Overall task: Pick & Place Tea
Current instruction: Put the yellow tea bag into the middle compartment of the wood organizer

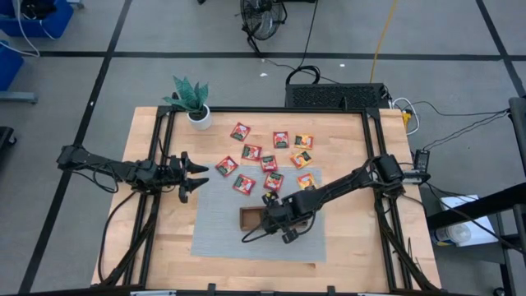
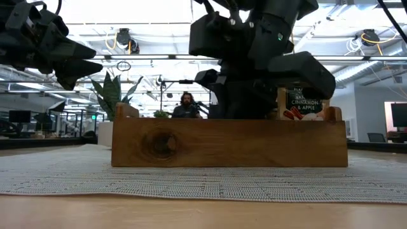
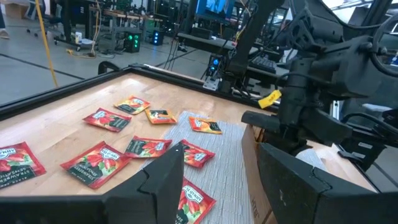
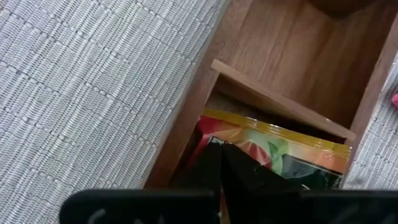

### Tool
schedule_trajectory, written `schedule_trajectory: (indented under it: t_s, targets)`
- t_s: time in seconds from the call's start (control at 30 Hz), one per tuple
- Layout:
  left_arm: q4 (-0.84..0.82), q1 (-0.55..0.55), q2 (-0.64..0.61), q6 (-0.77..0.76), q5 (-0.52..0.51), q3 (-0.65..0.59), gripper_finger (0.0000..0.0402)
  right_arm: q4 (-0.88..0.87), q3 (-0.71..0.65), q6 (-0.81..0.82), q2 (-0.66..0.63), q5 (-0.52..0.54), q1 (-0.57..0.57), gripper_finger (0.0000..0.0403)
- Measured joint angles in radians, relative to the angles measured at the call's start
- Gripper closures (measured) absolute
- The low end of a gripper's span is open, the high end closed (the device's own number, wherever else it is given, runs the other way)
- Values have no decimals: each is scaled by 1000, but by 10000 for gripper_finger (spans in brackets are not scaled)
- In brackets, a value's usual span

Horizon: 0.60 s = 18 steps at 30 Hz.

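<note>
Several flat tea sachets, red (image 1: 240, 131) and orange-yellow (image 1: 303, 141), lie on the wood table and on the grey mat (image 1: 218, 226). The brown wooden tray (image 1: 249, 219) (image 2: 229, 143) sits on the mat, mostly under my right arm. My right gripper (image 1: 271, 218) (image 4: 222, 155) slants down into a tray compartment (image 4: 186, 118), shut over an orange-yellow sachet (image 4: 280, 152). That sachet (image 2: 299, 105) stands upright in the tray's right part. My left gripper (image 1: 204, 176) (image 3: 230, 186) hovers open, level, left of the mat, touching nothing. My right gripper touches the orange-yellow sachet with its two shut fingers, coming from above at a slant. The sachet's yellow far edge (image 4: 280, 134) sticks out past the fingertips, inside the compartment beside the divider. The fingers hide whether it rests on the tray floor.
A potted plant (image 1: 193, 103) stands at the table's far left corner. Black frame rails (image 1: 374, 156) run along the table's sides. Loose sachets crowd the space between the tray and the far edge. In the low view a person (image 2: 186, 105) sits far behind the table.
</note>
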Motion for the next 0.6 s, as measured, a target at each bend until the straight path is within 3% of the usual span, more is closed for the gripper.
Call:
schedule_trajectory:
  t_s: [0.37, 0.6]
  targets:
    - [0, 0, 0, 0, 0, 0, 197, 7, -2, 11, 1, 294, 15, 403]
    - [0, 0, 0, 0, 0, 0, 197, 44, -2, -3, 1, 364, 43, 403]
